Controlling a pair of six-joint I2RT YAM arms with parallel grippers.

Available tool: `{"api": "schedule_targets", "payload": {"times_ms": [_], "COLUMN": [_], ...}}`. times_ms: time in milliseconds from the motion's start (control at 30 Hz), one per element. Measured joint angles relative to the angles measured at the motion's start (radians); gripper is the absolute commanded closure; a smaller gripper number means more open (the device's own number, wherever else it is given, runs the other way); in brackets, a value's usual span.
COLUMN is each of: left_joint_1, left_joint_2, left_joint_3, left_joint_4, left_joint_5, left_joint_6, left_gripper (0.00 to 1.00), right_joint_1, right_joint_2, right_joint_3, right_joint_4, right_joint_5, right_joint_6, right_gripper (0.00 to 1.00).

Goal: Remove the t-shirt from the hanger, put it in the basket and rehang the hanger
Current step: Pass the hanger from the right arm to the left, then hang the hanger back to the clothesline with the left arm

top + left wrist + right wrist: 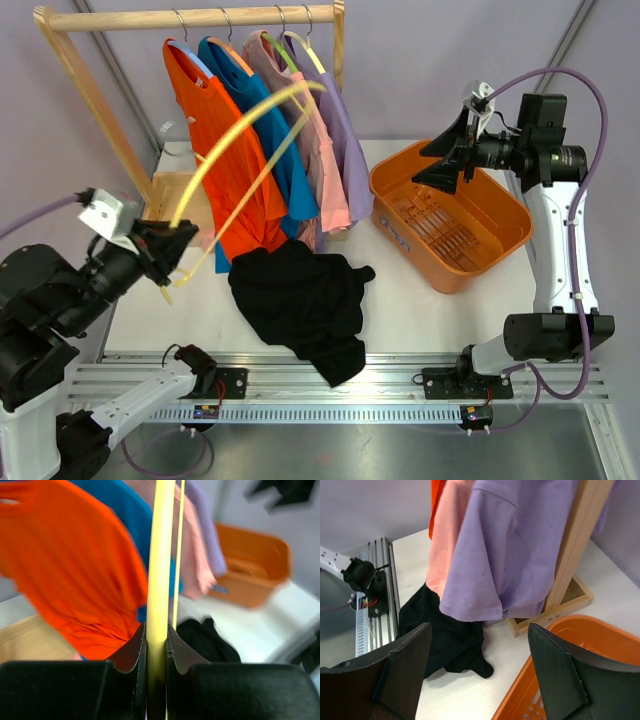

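Near orange basket (pixel 428 260), hung shirts (pixel 225 150), heaped black t-shirt (pixel 300 300), yellow hanger (pixel 159 580) clamped

top external: fixed, high behind the arm bases (pixel 215 383), looking down over the whole desk (pixel 420 325) | left wrist: tight behind left claw (pixel 156 630), yellow hanger (pixel 161 555) up close, facing far-right to orange bin (pixel 255 565) | right wrist: above bin, facing near-left | all 3 share: black t-shirt (pixel 300 300), hanging shirts (pixel 240 160)

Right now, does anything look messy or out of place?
Yes. A black shirt lies crumpled on the table, one end spilling over the near edge. A bare yellow hanger is off the rack, clamped in the left end effector.
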Motion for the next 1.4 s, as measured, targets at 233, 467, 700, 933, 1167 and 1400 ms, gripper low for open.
{"api": "schedule_targets", "payload": {"times_ms": [233, 467, 700, 933, 1167, 1400], "left_joint_1": [0.0, 0.0, 0.004, 0.311, 0.682, 0.819], "left_joint_2": [0.003, -0.042, 0.029, 0.275, 0.528, 0.657], "left_joint_3": [0.011, -0.102, -0.133, -0.013, 0.21, 0.29], "left_joint_4": [0.063, 0.055, 0.071, 0.154, 0.172, 0.262], "left_joint_5": [-0.47, -0.758, -0.891, -0.686, -0.27, 0.039], "left_joint_6": [-0.143, -0.215, -0.167, -0.093, -0.142, -0.156], "left_gripper": [1.0, 1.0, 1.0, 1.0, 1.0, 1.0], "right_joint_1": [-0.023, -0.023, -0.023, -0.023, -0.023, -0.023], "right_joint_2": [-0.054, -0.083, -0.088, -0.09, -0.124, -0.156], "right_joint_3": [-0.202, -0.291, -0.31, -0.315, -0.364, -0.391], "right_joint_4": [0.148, 0.205, 0.264, 0.276, 0.276, 0.282], "right_joint_5": [0.022, 0.048, 0.047, 0.045, 0.044, 0.027], "right_joint_6": [0.143, 0.206, 0.263, 0.263, 0.247, 0.242], "right_gripper": [0.16, 0.16, 0.17, 0.16, 0.16, 0.16]}}
